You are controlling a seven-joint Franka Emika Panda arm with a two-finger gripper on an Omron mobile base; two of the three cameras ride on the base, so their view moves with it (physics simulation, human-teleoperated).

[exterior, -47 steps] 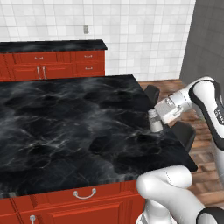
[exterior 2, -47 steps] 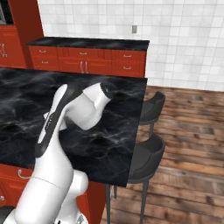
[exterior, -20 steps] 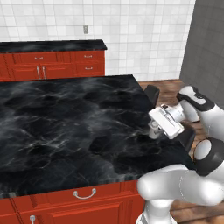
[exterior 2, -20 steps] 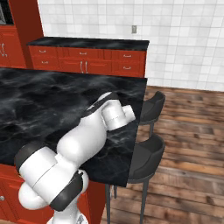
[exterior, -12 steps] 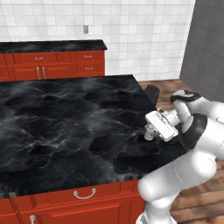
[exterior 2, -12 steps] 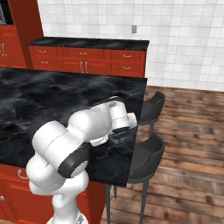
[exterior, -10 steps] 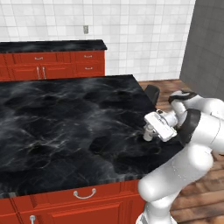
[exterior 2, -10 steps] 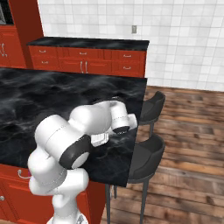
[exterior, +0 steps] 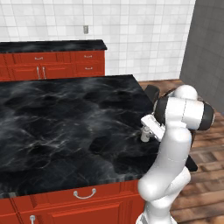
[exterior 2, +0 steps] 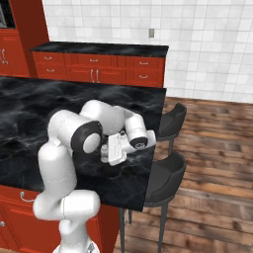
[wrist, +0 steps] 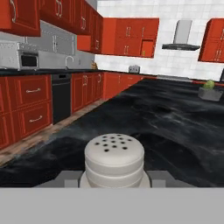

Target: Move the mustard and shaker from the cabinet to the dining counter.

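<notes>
Hand view shows the shaker (wrist: 113,161) clamped between the gripper (wrist: 113,180) jaws, low over the dining counter (exterior: 65,127) near its stool-side edge. Best to lower it straight — base flat on the marble — before letting go, well in from the edge.

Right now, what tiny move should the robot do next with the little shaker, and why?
Probably lower it a little and let go. The hand holds the shaker upright, low over the dining counter near its edge by the stools, so setting it down there seems to be what is left.
</notes>
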